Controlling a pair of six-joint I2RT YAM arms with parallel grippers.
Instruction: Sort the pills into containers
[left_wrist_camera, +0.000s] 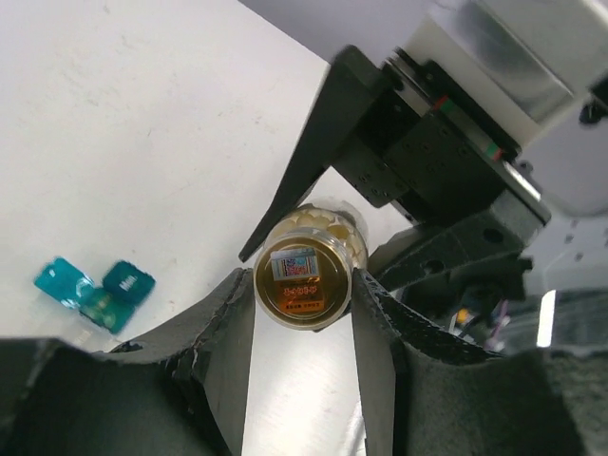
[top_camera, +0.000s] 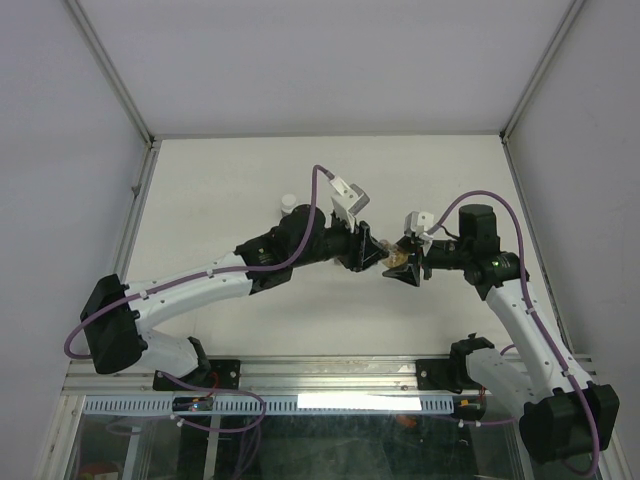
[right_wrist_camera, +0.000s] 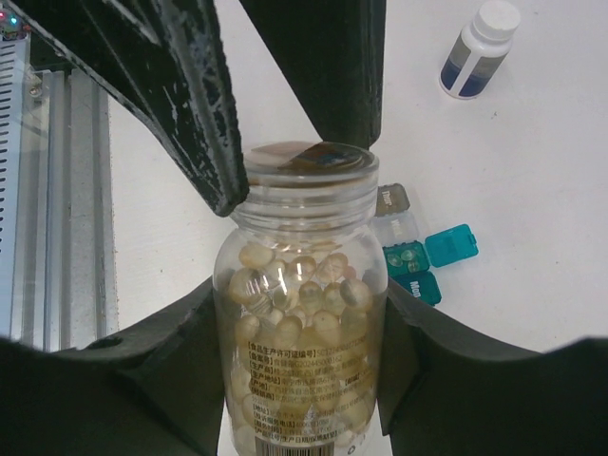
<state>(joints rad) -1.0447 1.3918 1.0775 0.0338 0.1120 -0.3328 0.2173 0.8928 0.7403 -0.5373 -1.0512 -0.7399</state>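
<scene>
A clear pill bottle point(right_wrist_camera: 302, 361), full of yellowish softgel pills, hangs between both arms above the table point(top_camera: 250, 180). My right gripper point(right_wrist_camera: 302, 290) is shut on its body. My left gripper point(left_wrist_camera: 304, 280) is shut on its gold cap point(left_wrist_camera: 302, 283), with the black fingers point(right_wrist_camera: 190, 85) on either side of the cap. In the top view the bottle point(top_camera: 393, 260) sits between the left gripper point(top_camera: 368, 252) and the right gripper point(top_camera: 402, 263). The teal-blue container point(right_wrist_camera: 418, 271) lies on the table with one lid open and pills inside. It also shows in the left wrist view point(left_wrist_camera: 95, 293). The grey container point(right_wrist_camera: 393, 214) touches its far end.
A white bottle with a blue label point(right_wrist_camera: 478, 43) stands on the table beyond the containers; it also shows in the top view point(top_camera: 288, 204). Grey walls enclose the table on three sides. A metal rail point(top_camera: 330, 375) runs along the near edge.
</scene>
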